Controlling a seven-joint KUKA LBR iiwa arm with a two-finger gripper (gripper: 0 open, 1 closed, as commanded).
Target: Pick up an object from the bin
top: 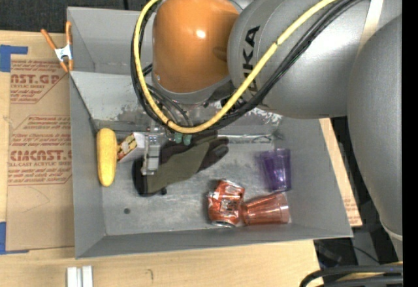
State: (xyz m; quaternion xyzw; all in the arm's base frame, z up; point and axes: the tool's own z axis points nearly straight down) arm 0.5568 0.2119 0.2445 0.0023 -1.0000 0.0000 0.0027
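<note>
My gripper reaches down from under the orange cover into the left middle of the bin. Its tip rests at the left end of a dark olive and black floppy thing, like a glove or cloth, which lies slanted across the bin floor. Just left of the gripper lies a small white and red packet. Beyond that, a yellow corn-cob-shaped thing lies lengthwise along the left wall.
A crushed red can lies at the front middle, touching a red plastic cup on its side. A purple cup sits towards the right. The arm and its orange cover hide the back of the bin.
</note>
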